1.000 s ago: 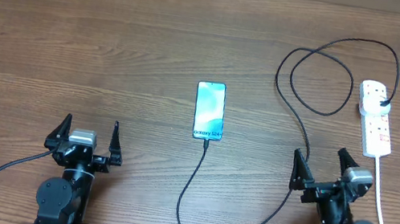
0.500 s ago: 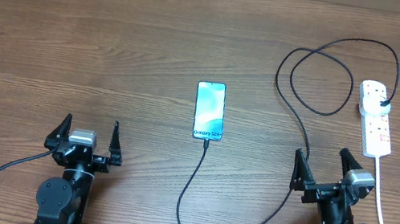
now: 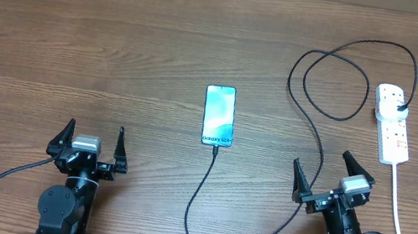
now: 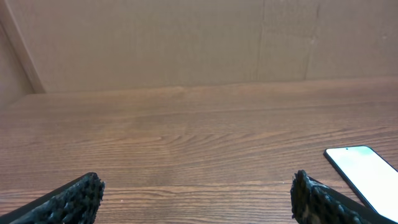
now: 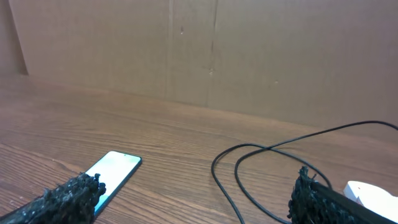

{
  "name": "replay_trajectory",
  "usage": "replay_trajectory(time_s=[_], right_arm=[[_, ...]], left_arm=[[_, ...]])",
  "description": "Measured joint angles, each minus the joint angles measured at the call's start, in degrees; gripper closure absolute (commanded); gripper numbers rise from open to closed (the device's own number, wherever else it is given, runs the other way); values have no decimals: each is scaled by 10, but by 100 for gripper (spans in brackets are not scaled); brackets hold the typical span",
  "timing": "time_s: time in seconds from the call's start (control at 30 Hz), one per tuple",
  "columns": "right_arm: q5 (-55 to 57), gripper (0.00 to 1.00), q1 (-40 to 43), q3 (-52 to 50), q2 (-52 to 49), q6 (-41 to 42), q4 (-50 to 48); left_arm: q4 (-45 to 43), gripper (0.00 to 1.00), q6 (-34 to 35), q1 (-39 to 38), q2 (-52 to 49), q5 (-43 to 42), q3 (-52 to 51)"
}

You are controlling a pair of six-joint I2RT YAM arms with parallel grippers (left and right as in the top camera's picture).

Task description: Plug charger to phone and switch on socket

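Note:
The phone (image 3: 218,116) lies screen up and lit at the table's middle. It also shows in the left wrist view (image 4: 367,177) and the right wrist view (image 5: 115,171). The black charger cable (image 3: 198,192) meets the phone's bottom edge, curves along the near edge, loops at the back right (image 5: 249,168) and ends in a black plug in the white socket strip (image 3: 392,126). The strip shows in the right wrist view (image 5: 373,193). My left gripper (image 3: 91,144) is open and empty (image 4: 196,199) at the near left. My right gripper (image 3: 324,170) is open and empty (image 5: 196,193) beside the cable.
The strip's thick white cord (image 3: 400,225) runs down the right side past my right arm. A brown cardboard wall (image 4: 186,43) stands behind the wooden table (image 3: 78,36).
My right gripper has shifted a little to the left and turned toward the phone. The left arm, phone, cable and strip have not moved.

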State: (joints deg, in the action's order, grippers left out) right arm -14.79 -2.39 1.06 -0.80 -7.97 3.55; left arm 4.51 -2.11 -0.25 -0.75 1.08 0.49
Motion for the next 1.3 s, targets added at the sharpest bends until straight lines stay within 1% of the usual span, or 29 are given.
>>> replay_trajectory(time_s=[0.3, 0.5, 0.63, 1.3], right_arm=[[0, 0, 0, 0, 0, -10, 0], [37, 0, 0, 0, 0, 36, 0], [47, 0, 0, 0, 0, 48, 0], [52, 0, 0, 0, 0, 54, 4]], left_arm=[[0, 0, 0, 0, 0, 0, 0], [0, 0, 0, 0, 0, 0, 0], [0, 0, 0, 0, 0, 0, 0], [0, 0, 0, 0, 0, 0, 0]])
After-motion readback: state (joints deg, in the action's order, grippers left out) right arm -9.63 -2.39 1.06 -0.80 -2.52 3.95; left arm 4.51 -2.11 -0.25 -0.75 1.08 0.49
